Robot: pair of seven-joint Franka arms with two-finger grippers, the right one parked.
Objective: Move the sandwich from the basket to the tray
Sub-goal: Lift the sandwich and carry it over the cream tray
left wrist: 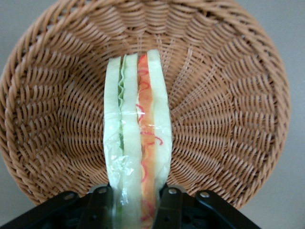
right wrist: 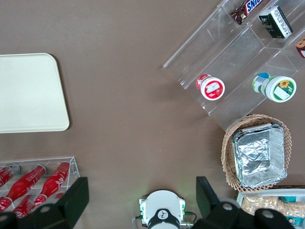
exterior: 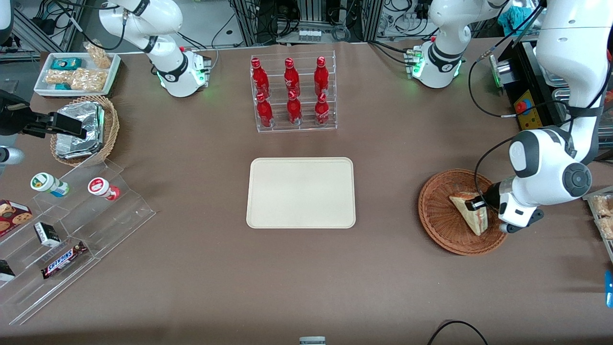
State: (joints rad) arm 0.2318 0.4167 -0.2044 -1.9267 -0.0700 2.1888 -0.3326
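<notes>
The claw (left wrist: 138, 202) is down in the reddish-brown basket (exterior: 438, 225), its fingers (left wrist: 101, 200) clamped on either face of the clear-wrapped sandwich (left wrist: 138, 133), which lies in the basket at the working arm's end of the surface (exterior: 191, 268). The cream tray (exterior: 300, 192) sits mid-surface, well apart. Toward the parked arm's end, a clear stepped stand carries a bar reading SNICKERS (exterior: 63, 259).
</notes>
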